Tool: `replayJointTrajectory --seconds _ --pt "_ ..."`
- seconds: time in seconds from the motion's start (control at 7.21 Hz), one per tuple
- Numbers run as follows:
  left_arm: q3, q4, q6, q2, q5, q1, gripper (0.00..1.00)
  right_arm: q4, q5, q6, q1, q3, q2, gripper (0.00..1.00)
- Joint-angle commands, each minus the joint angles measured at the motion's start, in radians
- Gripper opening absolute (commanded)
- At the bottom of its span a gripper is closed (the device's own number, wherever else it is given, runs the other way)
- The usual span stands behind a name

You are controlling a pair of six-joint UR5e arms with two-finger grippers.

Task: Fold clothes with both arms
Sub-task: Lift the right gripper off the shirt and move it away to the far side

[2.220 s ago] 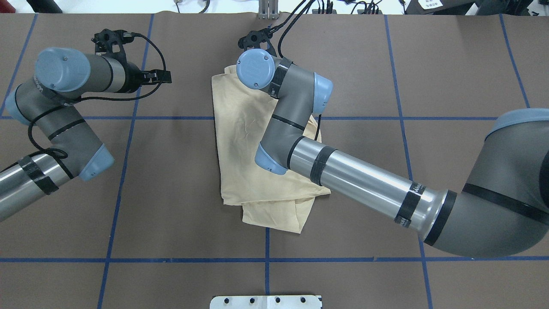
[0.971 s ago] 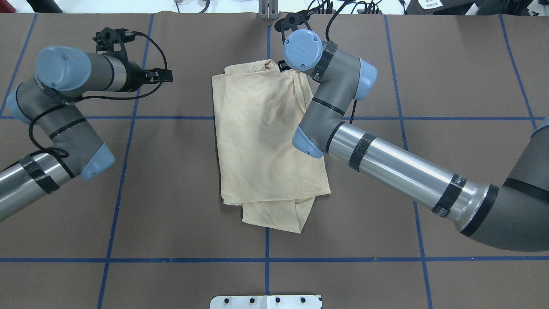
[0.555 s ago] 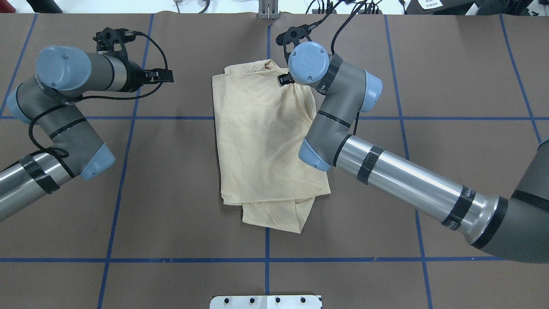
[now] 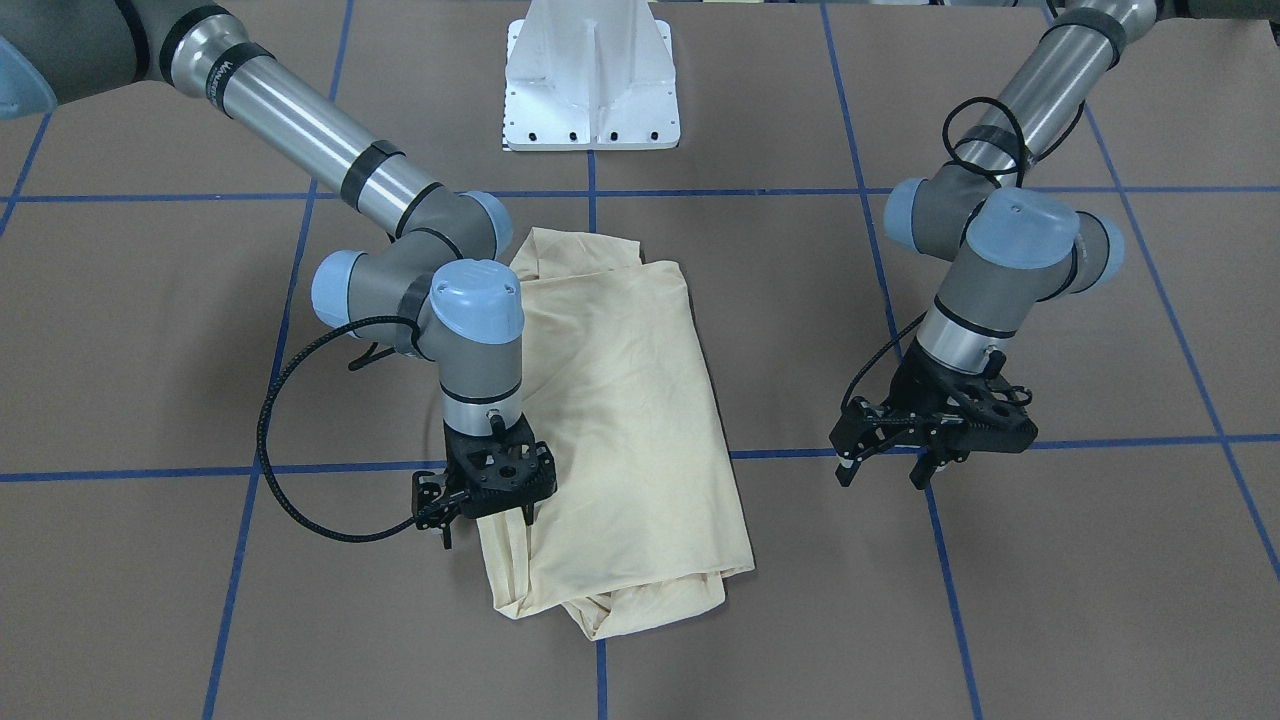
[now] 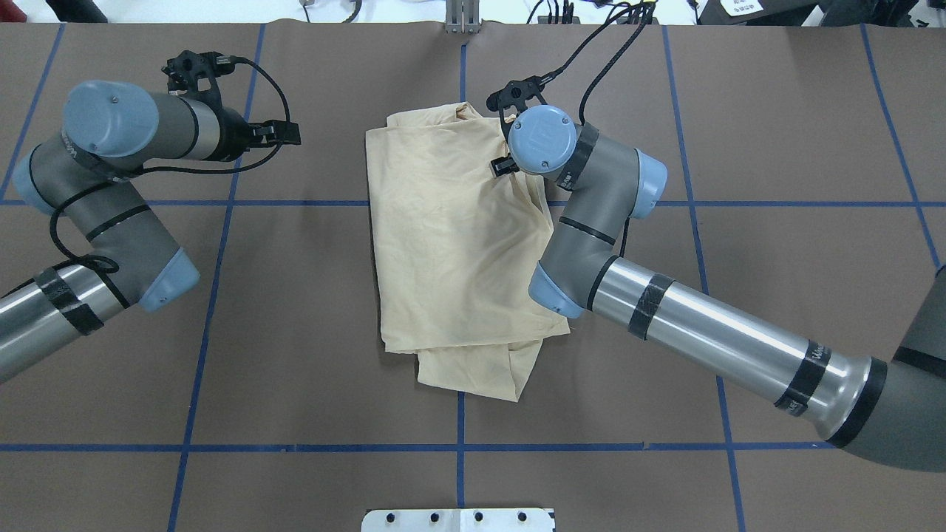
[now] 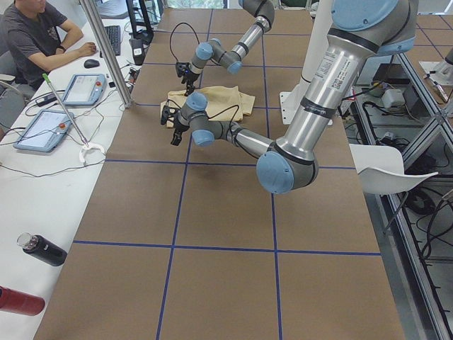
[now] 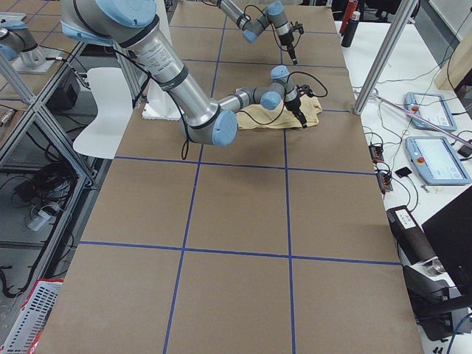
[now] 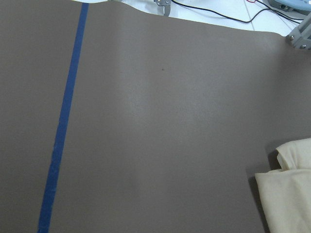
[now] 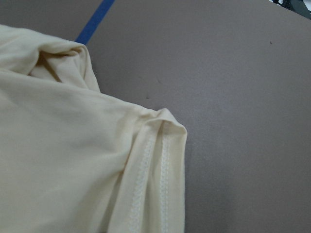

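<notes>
The clothes, one cream shirt (image 4: 620,400) (image 5: 451,244), lie folded into a rough rectangle at the table's middle, print hidden. My right gripper (image 4: 486,528) hangs open just above the shirt's far corner on my right side, nothing between its fingers. In the overhead view its wrist hides it. The right wrist view looks down on a stitched hem corner (image 9: 160,145) lying on the table. My left gripper (image 4: 880,480) (image 5: 288,133) is open and holds nothing, well off to the left of the shirt. A shirt corner (image 8: 291,194) shows low right in the left wrist view.
The brown table cover carries a grid of blue tape lines (image 5: 460,446). The white pedestal base (image 4: 590,90) stands at the robot's side of the table. In the exterior left view a person (image 6: 35,35) sits at a side desk with tablets; bottles (image 6: 42,249) lie nearby.
The right arm swung from the middle of the shirt's far side over to its far right corner, then drew back toward the robot along that edge. The shirt's far right part now lies spread. The left arm stayed put.
</notes>
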State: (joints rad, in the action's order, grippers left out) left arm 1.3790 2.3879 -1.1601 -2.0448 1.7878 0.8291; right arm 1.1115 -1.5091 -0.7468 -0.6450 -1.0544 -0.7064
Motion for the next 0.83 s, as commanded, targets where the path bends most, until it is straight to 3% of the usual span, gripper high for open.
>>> replayJointTrajectory --seconds 0.0,0.69 --pt "0.002 0.001 -0.027 -0.002 0.002 -0.016 1.0 -0.002 -0.035 0.039 -0.034 -0.001 -0.019 1.0" --pt "0.015 -0.003 -0.041 -0.002 0.004 -0.019 1.0 -0.01 -0.115 0.076 -0.088 -0.009 -0.057 1.0"
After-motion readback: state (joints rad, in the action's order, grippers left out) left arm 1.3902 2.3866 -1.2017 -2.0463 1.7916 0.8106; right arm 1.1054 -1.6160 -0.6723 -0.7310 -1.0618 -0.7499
